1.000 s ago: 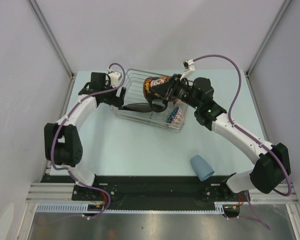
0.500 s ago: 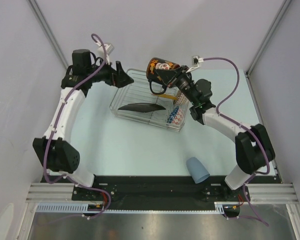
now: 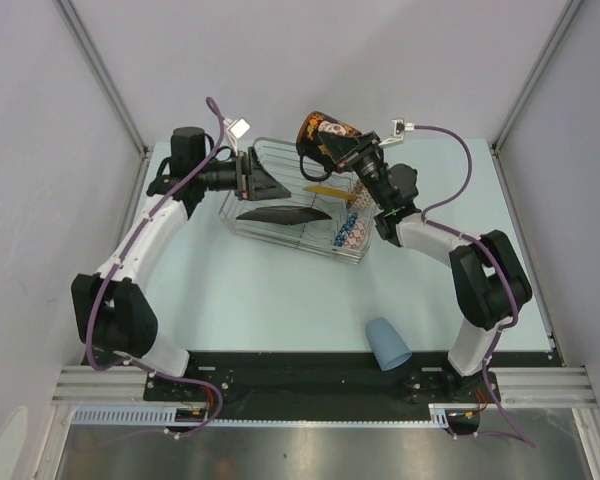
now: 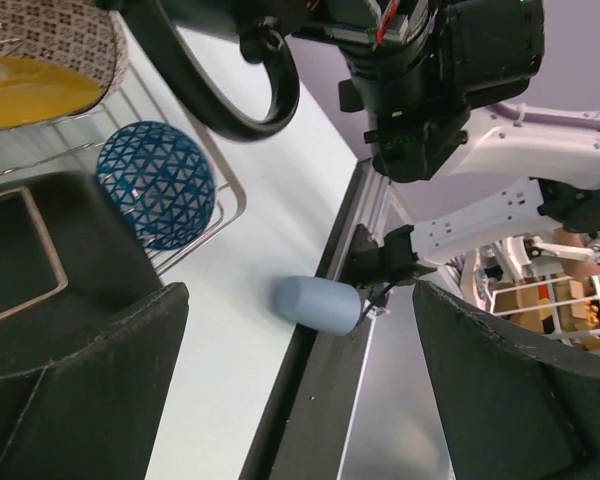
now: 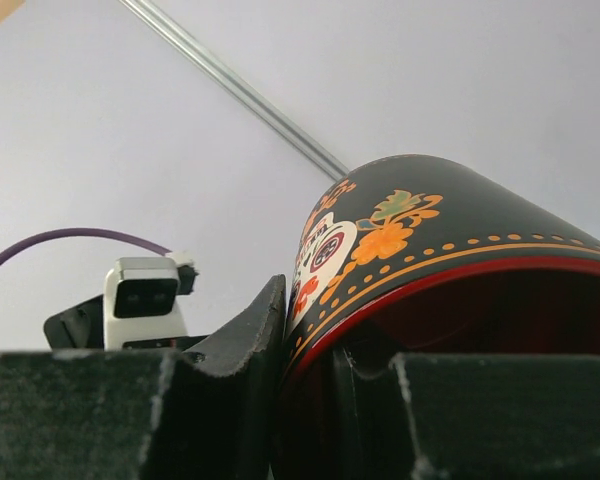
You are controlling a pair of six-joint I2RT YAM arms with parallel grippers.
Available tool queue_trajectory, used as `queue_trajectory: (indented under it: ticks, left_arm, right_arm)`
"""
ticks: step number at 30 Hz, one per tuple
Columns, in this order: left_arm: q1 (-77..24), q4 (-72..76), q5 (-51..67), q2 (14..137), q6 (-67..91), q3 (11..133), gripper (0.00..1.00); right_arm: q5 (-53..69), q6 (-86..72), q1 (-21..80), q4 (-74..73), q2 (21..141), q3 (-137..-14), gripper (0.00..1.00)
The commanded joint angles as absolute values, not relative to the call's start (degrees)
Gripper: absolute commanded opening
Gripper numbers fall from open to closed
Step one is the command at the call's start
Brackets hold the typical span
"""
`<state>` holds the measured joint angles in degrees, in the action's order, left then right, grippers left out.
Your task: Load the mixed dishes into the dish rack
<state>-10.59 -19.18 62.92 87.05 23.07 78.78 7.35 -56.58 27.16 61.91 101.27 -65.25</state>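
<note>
Silver wire dish rack (image 3: 290, 243) sits on the pale blue table (image 3: 240, 300), toward the far side. Inside it:
- dark square plate (image 3: 280, 213), tilted, across the left-centre
- pinkish-beige patterned bowl (image 4: 60, 40), on its edge with the yellow inside showing
- blue patterned bowl (image 3: 348, 232), at the rack's near right corner, outer dome facing the left wrist camera

Dark mug (image 3: 320, 133) is off the table, in the air over the rack's far edge. It is tipped on its side, with the handle (image 3: 310, 170) hanging down toward the wires. Right gripper (image 3: 340, 150) is clamped on the mug's wall at the rim. The right wrist view shows one finger (image 5: 230, 360) outside the painted skull-and-flower side and the other inside the red interior.

Left gripper (image 3: 272, 185) is spread wide with nothing between the fingers. It hovers over the rack's left side, aimed toward the mug.

Light-blue handleless cup (image 3: 388, 343) lies on its side on the table. It is well apart from the rack, near the front edge and just beside the right arm's base.

Cup not loaded, mug not set down. Cannot tell whether the plate sits in a slot ridge.
</note>
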Motion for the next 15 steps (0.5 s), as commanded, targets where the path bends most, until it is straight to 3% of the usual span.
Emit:
queue_trajectory:
  ticks: [1, 15]
  left_arm:
    - [-12.2, -6.3, 66.5, 88.3, 33.6, 78.4, 1.00]
    - [-14.2, -0.3, 65.2, 95.9, 40.9, 83.6, 1.00]
  right_arm:
    - [5.9, -57.7, 27.9, 86.3, 99.2, -67.8, 0.00]
    - [7.0, -62.8, 29.4, 89.3, 101.6, -68.6, 0.00]
